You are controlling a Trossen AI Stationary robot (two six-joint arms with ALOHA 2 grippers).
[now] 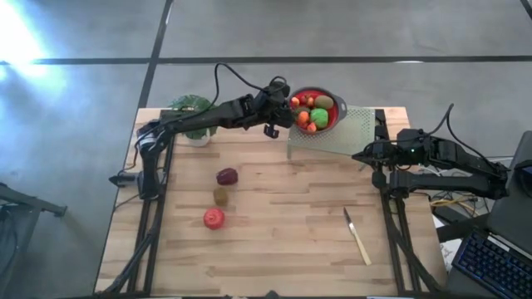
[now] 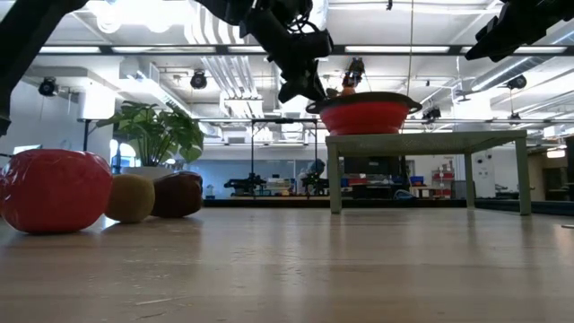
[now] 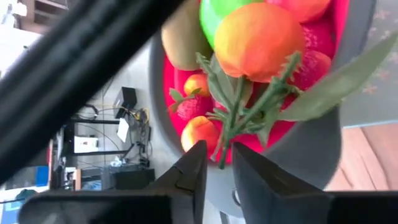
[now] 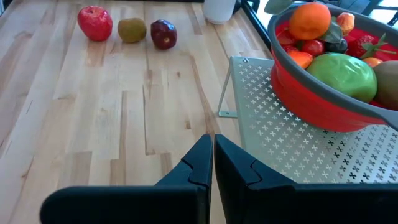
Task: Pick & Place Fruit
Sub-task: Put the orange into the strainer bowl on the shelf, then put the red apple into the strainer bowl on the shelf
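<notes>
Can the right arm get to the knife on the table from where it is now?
Probably yes. The right gripper waits at the table's right edge with its fingers shut, and the knife lies on bare wood on that same side with nothing between them. It would have to open first.

High cam straight down, low cam table-level, wrist cams close, all share bowl (image 1: pixel 316 110).

Three fruits (image 1: pixel 220 197), red, brown and dark red, lie in a row on the table; the others fill the red bowl (image 1: pixel 330 115).
</notes>
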